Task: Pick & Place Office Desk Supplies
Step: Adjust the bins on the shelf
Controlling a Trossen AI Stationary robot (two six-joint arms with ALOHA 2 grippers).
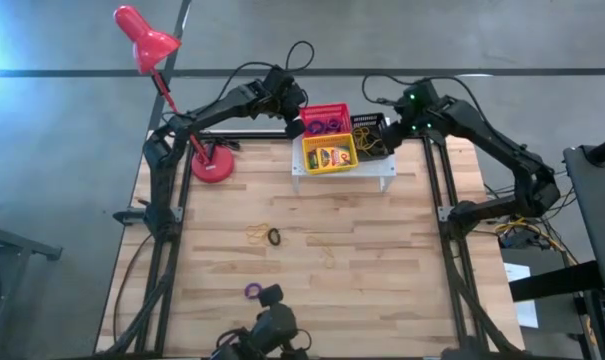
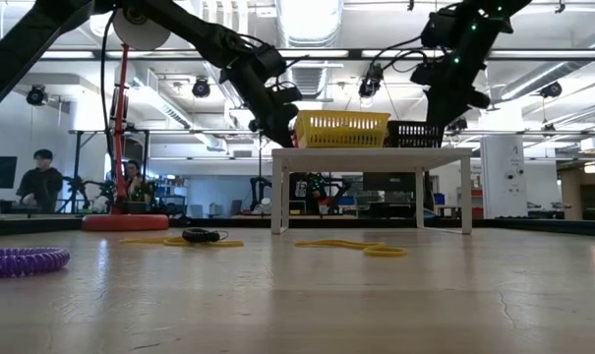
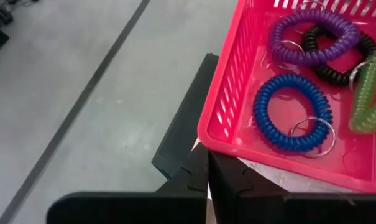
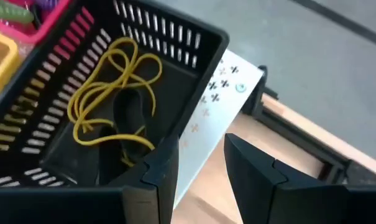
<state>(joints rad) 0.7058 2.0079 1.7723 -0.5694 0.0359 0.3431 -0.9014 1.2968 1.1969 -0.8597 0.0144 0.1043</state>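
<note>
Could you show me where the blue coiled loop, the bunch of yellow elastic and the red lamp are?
blue coiled loop (image 3: 293, 112), left wrist view, on its coil, inside the pink-red basket.
yellow elastic (image 4: 113, 93), right wrist view, on the tangled strands, in the black basket.
red lamp (image 1: 145, 38), high view, on its shade.

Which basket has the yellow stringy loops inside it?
The black basket, at the shelf's end by the right gripper. The pink-red basket holds coiled loops; the yellow basket holds a crayon box.

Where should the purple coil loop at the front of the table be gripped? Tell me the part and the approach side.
Grip the purple coil loop across one side of its ring, coming straight down from above. It lies flat on the table, so only the top is open, and the coil is thin enough to pinch between pincer fingers.
</note>
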